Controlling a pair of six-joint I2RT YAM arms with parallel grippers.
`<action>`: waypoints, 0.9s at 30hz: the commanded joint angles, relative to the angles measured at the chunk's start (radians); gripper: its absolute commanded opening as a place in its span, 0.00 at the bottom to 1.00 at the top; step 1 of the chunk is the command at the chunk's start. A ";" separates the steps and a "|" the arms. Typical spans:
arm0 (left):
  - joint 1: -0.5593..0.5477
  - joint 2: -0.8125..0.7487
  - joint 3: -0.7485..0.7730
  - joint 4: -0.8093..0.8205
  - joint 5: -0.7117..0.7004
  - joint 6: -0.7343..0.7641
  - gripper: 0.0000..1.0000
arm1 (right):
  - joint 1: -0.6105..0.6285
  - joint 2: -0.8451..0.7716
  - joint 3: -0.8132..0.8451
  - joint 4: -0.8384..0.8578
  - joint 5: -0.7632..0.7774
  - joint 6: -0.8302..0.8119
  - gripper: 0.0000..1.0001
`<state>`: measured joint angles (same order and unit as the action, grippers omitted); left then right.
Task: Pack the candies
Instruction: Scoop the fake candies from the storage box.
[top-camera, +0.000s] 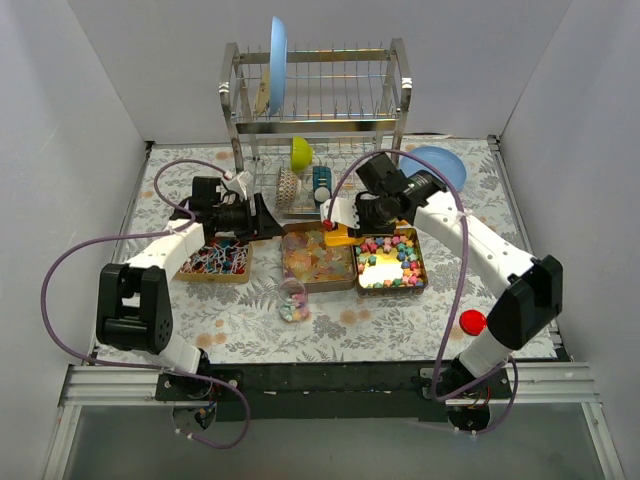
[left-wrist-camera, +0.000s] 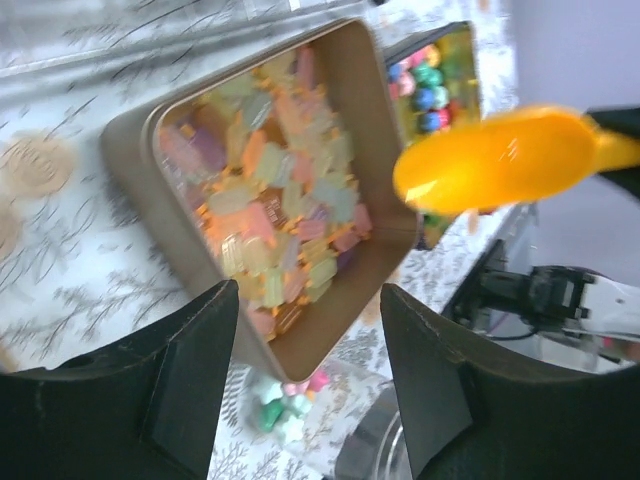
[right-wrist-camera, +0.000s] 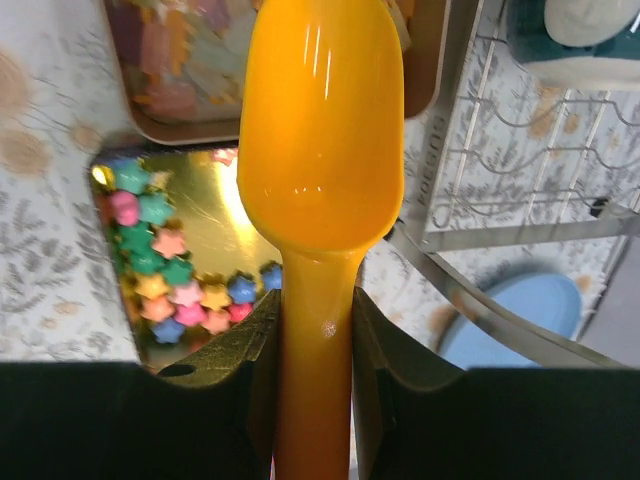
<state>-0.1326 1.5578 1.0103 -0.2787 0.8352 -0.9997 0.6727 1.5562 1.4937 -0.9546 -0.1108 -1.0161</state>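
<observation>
Part-open left pincer (left-wrist-camera: 308, 340) holds nothing and hovers over the middle tin (left-wrist-camera: 125, 140). The pale candies (left-wrist-camera: 270, 200) lie below it, seen between its fingers. The right pincer (right-wrist-camera: 315, 320) is clamped on the handle of the scoop (right-wrist-camera: 320, 150). The star candies (right-wrist-camera: 160, 260) sit in the gold tin (right-wrist-camera: 215, 220), below and left of the scoop.

Hand (left-wrist-camera: 308, 300), fingers (left-wrist-camera: 190, 380) apart, over tin (left-wrist-camera: 135, 130) of pastel candies (left-wrist-camera: 270, 210); orange scoop (left-wrist-camera: 500, 160) beside.

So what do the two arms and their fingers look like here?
Both the left arm and right arm have white links joined by boxy black joint housings. A thin lilac cable loops off each. The left fingers and right fingers are broad, matte black wedges. No markings are readable.
</observation>
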 joint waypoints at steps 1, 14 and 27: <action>-0.009 -0.087 -0.044 -0.100 -0.188 0.045 0.58 | 0.005 0.100 0.155 -0.067 0.206 -0.140 0.01; -0.007 -0.163 -0.260 -0.019 -0.087 -0.053 0.08 | 0.139 0.245 0.229 -0.087 0.533 -0.369 0.01; -0.058 -0.209 -0.383 0.079 -0.038 -0.114 0.00 | 0.235 0.317 0.142 -0.015 0.766 -0.432 0.01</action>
<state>-0.1684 1.4044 0.6640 -0.2459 0.7689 -1.0901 0.8860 1.8500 1.6707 -1.0000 0.5011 -1.2945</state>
